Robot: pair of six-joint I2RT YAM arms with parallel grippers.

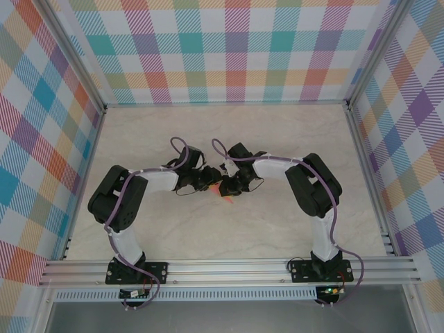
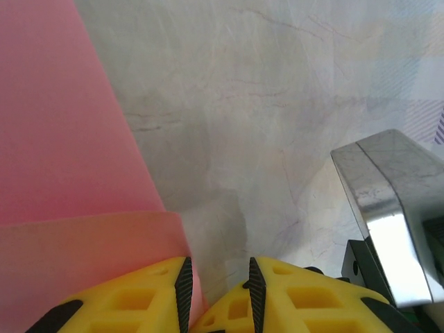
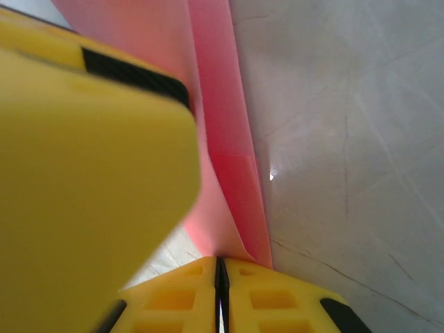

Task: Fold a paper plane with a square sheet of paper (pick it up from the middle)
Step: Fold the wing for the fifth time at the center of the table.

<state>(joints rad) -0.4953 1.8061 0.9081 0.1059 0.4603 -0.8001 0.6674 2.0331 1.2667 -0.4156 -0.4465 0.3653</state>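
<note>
Marble table [image 1: 277,229], paper [image 3: 229,173] pinched in right hand [image 3: 220,267]

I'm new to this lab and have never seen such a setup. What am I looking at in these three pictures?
Two robot arms are bolted at the near edge of a pale marble-look table. The top picture looks down on both. The other two come from cameras on each wrist, with yellow fingers in view. The right gripper is shut on the pink sheet of paper, already folded. The left gripper stands slightly apart beside the paper's edge; whether it holds it I cannot tell.
</note>
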